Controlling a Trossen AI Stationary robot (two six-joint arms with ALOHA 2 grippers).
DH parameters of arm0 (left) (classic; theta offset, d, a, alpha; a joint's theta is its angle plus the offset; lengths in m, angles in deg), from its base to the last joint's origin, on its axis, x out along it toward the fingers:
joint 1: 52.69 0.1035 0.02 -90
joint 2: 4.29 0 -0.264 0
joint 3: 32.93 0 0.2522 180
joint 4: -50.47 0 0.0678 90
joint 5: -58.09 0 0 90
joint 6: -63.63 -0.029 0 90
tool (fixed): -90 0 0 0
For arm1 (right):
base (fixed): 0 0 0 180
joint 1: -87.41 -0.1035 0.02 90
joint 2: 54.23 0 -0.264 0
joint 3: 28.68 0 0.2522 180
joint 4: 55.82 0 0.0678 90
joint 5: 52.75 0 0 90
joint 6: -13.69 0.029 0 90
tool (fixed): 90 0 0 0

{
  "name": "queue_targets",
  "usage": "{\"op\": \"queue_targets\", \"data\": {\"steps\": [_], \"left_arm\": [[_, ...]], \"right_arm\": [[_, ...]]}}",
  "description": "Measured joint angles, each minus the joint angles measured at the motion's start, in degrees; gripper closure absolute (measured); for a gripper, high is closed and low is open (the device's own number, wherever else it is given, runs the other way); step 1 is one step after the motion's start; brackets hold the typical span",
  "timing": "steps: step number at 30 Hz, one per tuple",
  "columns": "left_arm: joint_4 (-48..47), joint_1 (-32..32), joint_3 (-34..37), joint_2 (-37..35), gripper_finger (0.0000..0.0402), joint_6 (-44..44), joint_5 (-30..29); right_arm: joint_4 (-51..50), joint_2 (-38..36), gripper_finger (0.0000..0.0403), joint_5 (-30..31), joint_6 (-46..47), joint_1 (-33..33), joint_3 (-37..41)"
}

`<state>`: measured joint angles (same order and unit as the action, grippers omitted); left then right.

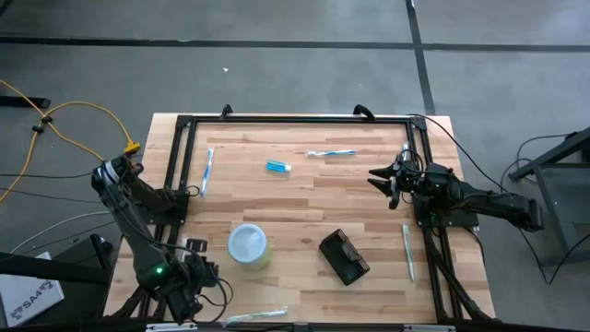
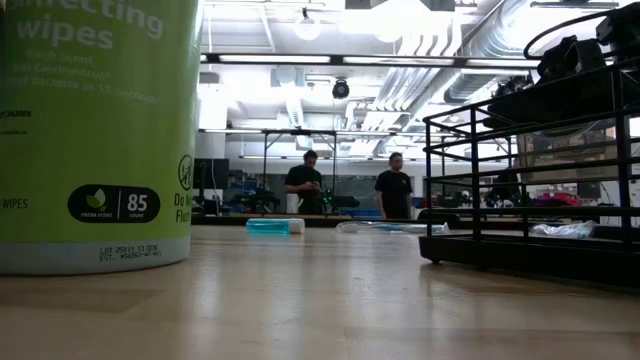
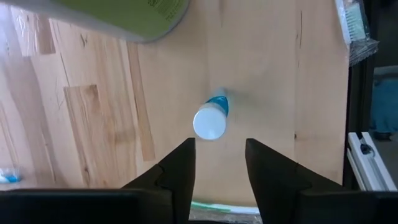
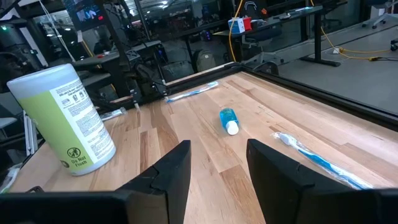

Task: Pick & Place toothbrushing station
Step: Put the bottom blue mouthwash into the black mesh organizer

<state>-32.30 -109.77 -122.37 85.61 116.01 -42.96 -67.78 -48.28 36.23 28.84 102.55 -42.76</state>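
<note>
The toothbrushing station point(image 1: 344, 256), a small black wire basket, lies flat on the wooden table near its front edge, right of the middle. No gripper touches it. My right gripper point(image 1: 378, 175) is open and empty at the table's right side, pointing toward the left edge; its two fingers show in the right wrist view point(image 4: 217, 155). My left gripper point(image 1: 214, 278) is open and empty at the near left corner; its wrist view point(image 3: 221, 149) looks down at the table and a small blue tube point(image 3: 210, 118). The station shows in neither wrist view.
A green-and-white wipes canister point(image 1: 249, 244) stands left of the station. Another blue tube point(image 1: 278, 166) and toothbrushes point(image 1: 330, 153) point(image 1: 207, 171) lie farther back; wrapped brushes lie at the right point(image 1: 407, 251) and near edge point(image 1: 258, 315). A black frame point(image 1: 295, 118) rims the table. Two people point(image 2: 305, 185) stand far behind.
</note>
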Motion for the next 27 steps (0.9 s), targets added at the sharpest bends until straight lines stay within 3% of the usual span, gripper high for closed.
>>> {"op": "queue_targets", "data": {"steps": [17,27], "left_arm": [[2.11,1.47,0.19,0.94,0.0261,-4.56,-1.17],[3.27,-0.26,2.74,-3.23,0.0261,-2.56,-3.45]], "right_arm": [[0.00,0.00,0.0255,0.00,0.01,-0.01,0.02],[-0.02,0.00,0.0255,0.00,0.02,-0.02,0.02]]}}
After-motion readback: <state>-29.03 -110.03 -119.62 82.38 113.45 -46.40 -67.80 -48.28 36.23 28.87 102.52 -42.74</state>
